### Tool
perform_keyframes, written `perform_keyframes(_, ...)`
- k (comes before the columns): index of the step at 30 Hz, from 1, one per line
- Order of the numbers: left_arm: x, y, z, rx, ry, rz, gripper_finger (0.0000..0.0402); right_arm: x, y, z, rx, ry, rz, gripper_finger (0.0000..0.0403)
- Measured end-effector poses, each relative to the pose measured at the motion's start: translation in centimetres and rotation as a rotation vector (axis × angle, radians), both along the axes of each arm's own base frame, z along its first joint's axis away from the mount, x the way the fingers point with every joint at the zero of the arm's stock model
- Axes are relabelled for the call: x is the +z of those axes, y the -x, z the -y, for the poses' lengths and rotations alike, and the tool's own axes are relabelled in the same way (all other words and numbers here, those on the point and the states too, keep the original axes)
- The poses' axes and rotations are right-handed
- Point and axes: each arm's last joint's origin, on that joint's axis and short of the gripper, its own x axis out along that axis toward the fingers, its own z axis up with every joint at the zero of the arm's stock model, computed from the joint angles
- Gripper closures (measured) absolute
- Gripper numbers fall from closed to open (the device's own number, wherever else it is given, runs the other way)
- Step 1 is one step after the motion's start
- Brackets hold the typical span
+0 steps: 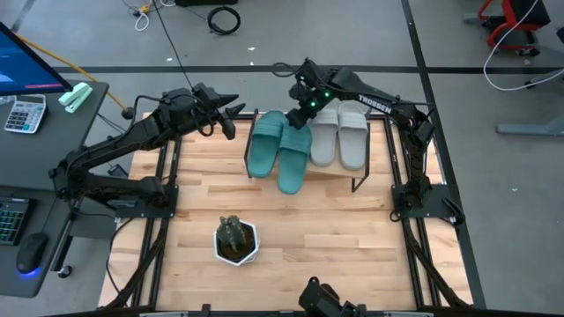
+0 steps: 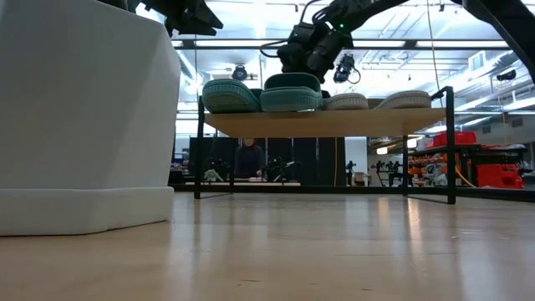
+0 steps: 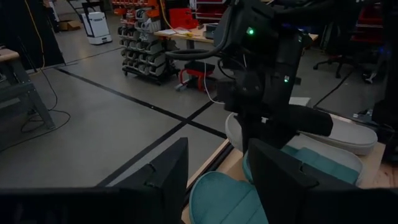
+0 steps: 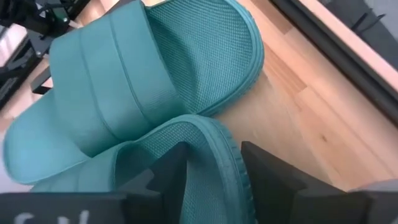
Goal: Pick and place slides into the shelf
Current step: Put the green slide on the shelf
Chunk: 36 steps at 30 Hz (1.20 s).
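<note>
I count four slides on the shelf (image 1: 374, 173): two teal (image 1: 265, 143), two grey-white (image 1: 352, 134), all foam with wide ribbed straps. The inner teal one (image 1: 295, 157) sits skewed, its heel overhanging the shelf's front edge. The right gripper (image 4: 211, 180) is at that slide's toe, the raised rim between its fingers; jaws part open, and I cannot tell if they grip. The left gripper (image 1: 234, 113) hovers off the shelf's left end, jaws part open, empty. One potted plant (image 1: 235, 240) stands on the table.

"TROSSEN" is printed in white on the right arm (image 1: 374, 104).
</note>
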Motion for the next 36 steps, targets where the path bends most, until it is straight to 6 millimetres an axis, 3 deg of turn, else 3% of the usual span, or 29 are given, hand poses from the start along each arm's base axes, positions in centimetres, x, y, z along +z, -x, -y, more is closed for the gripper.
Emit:
perform_keyframes(13,0.0,0.0,0.0,0.0,0.001,0.0,0.0227,0.3,-0.4,0.3,0.041,0.094,0.044,0.0157)
perform_keyframes(21,0.0,0.0,0.0,0.003,0.017,0.011,0.0226,0.9,-0.5,0.9,0.036,0.171,0.063,0.0152)
perform_keyframes(29,-0.6,-0.9,0.1,-0.13,0.11,0.031,0.0226,4.8,1.6,2.9,-0.028,0.25,0.091,0.0162)
perform_keyframes(36,-2.5,-3.0,-0.3,-0.306,0.264,0.015,0.0227,6.9,3.7,2.4,0.032,0.16,0.056,0.0165)
